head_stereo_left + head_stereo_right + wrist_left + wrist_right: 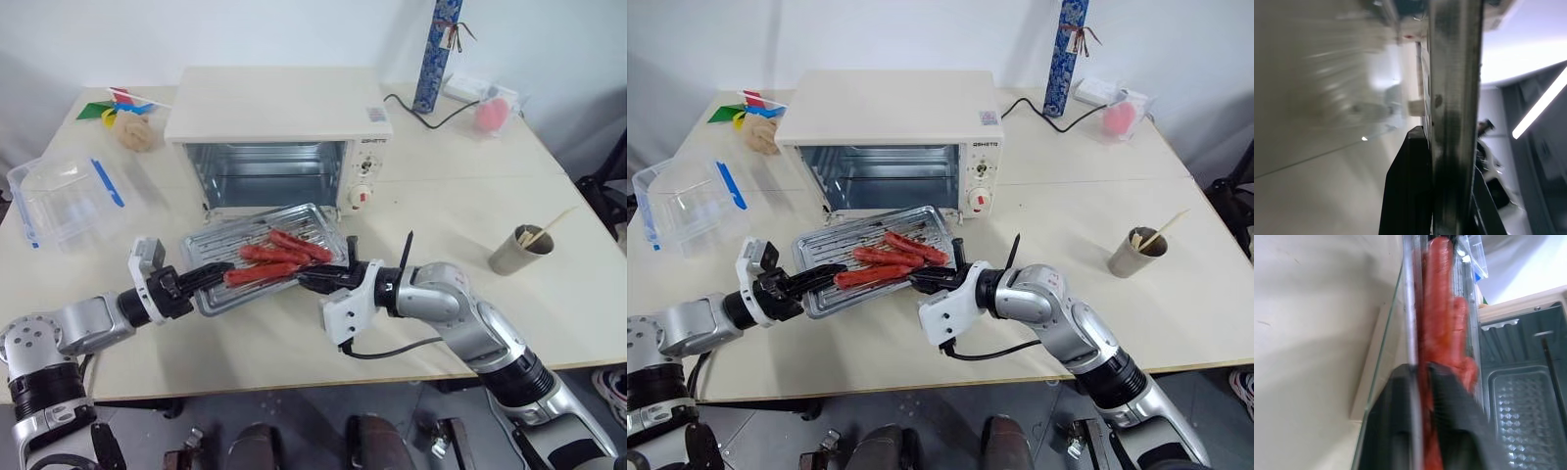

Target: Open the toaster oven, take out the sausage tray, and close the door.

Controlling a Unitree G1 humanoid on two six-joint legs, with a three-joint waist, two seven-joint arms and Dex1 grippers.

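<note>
The sausage tray (257, 257) hangs above the worktop (470, 196), just in front of the open toaster oven (279, 137). The left end effector (203, 277) is clamped on the tray's near-left rim. The right end effector (315, 280) straddles the near-right rim, seemingly slightly parted.

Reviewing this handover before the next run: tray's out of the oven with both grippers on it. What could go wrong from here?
1. The sausage tray hangs over the open door, held by its edges; the left gripper is shut on the rim, the right gripper may be loosening, so it could tip.
2. The sausages lie loose and could roll off.
3. A drop would strike the door's glass.
</note>
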